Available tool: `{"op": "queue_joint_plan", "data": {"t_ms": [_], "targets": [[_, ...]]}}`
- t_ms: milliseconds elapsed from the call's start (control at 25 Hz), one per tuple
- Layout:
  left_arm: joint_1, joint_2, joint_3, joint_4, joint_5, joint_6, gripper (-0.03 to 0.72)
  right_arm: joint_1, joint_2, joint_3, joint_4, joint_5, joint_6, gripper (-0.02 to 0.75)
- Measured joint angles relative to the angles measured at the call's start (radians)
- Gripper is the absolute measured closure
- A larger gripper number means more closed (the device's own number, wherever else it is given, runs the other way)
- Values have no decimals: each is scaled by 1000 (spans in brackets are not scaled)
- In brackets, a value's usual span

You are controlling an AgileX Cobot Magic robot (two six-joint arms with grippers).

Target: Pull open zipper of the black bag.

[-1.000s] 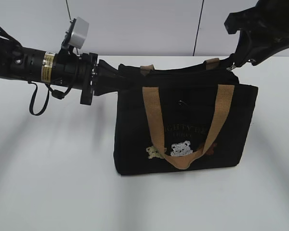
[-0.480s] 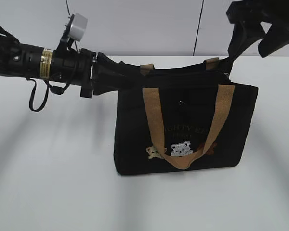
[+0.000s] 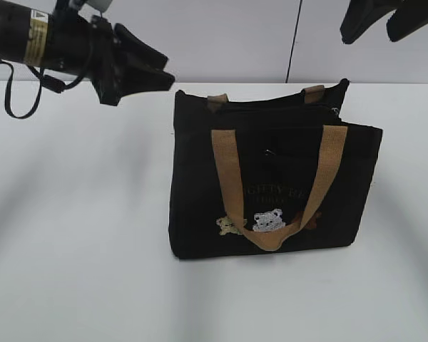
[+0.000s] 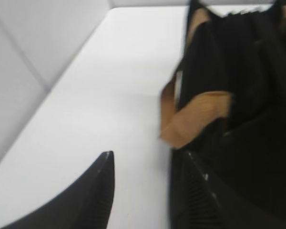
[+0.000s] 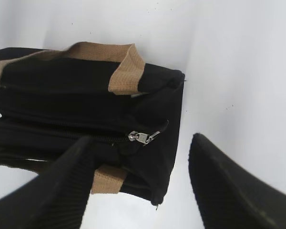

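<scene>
Both grippers have let go and lifted away: the left gripper and right gripper hang with jaws released, holding nothing. The bag stands on the surface; its zipper pull sits at the right end, so the pull looks finished.

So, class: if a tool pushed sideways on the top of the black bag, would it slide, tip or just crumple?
The black bag would probably crumple first: its top edge already sags unevenly. It stands boxy on a wide base on the table, so tipping seems unlikely. The handles hang limp, so they would likely flop rather than carry a push.
</scene>
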Motion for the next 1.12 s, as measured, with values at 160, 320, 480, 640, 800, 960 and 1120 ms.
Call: {"op": "queue_joint_plan", "data": {"t_ms": [160,320,480,640,800,960,1120], "targets": [[0,-55,0,9,346,-82,344,0,-2,-35,0,0,-6,265],[0,-58,0,10,675,-298,344,0,-19,-55,0,2,-16,265],[0,-58,10,-44,935,-514,344,0,-42,-55,0,2,-32,265],[1,-58,21,-284,1191,-550,344,0,-52,-55,0,2,-32,265],[3,-59,21,-591,1290,-404,344,0,-52,-56,1,3,-38,265],[3,-59,21,-1024,1345,-64,344,0,-53,-56,1,4,-54,265],[-28,-74,18,-1423,1416,386,351,0,-53,-56,0,5,-59,265]]}}
